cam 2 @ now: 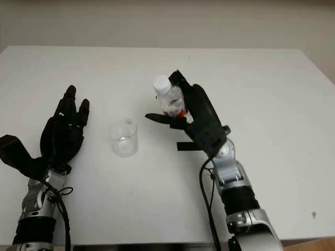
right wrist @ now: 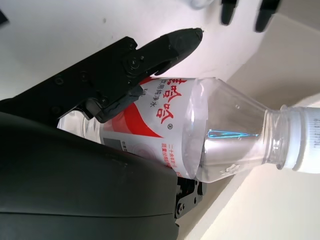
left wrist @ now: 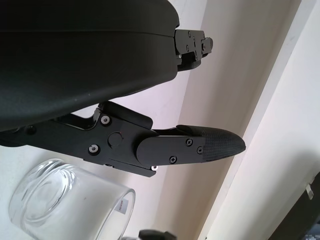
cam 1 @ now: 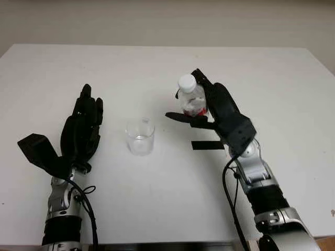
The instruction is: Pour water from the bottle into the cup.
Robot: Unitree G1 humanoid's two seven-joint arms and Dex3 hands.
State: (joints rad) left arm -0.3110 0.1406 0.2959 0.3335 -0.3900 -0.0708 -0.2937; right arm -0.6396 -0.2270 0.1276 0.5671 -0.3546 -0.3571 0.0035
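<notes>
Indoors, white table [cam 1: 157, 209] — pale wall behind, right hand [cam 1: 209, 112] gripping bottle [cam 1: 191, 97]

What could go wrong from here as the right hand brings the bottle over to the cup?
The clear plastic bottle with a red label in the right hand has its white cap on, so tilting it now would likely pour nothing. The short clear glass cup stands unheld beside the open left hand; the right hand's black thumb reaching toward it could knock it over.
</notes>
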